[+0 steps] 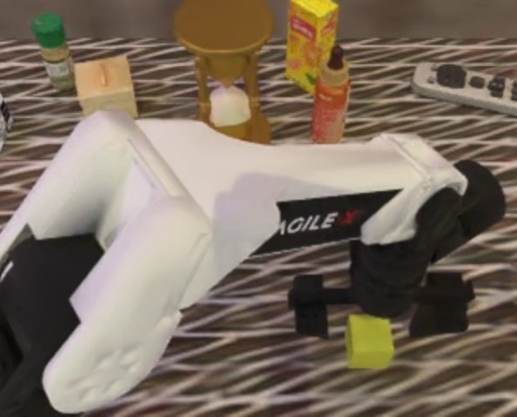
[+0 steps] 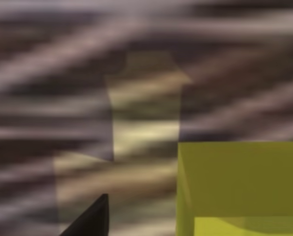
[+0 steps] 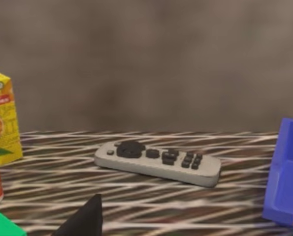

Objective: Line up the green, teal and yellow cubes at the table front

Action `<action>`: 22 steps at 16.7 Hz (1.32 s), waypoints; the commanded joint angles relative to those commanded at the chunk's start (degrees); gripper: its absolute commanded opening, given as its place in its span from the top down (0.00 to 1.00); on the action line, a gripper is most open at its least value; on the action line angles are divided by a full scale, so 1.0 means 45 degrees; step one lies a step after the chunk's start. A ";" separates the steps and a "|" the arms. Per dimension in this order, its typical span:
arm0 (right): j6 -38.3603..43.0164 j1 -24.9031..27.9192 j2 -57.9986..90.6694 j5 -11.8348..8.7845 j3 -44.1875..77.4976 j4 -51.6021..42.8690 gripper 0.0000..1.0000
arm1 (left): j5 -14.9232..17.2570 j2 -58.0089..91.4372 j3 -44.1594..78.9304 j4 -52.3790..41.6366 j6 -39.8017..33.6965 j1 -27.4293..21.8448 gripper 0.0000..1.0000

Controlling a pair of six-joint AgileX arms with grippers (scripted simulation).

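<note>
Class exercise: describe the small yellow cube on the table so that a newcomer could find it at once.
Follow the big white left arm across the patterned table to its black gripper near the front. The yellow cube sits on the table just below it. Unlike the tall printed yellow carton at the back, it is small, plain and matte.

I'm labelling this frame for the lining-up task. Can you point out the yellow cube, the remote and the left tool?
yellow cube [image 1: 369, 341], top view, on its top face.
remote [image 3: 157, 162], right wrist view, on its grey upper face.
left tool [image 1: 380, 304], top view, midway between the two black fingers.
</note>
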 joint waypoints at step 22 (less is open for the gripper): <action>0.0000 0.0000 0.0000 0.0000 0.0000 0.0000 0.00 | 0.0118 -0.1613 0.0592 -0.2396 0.3297 0.2954 0.00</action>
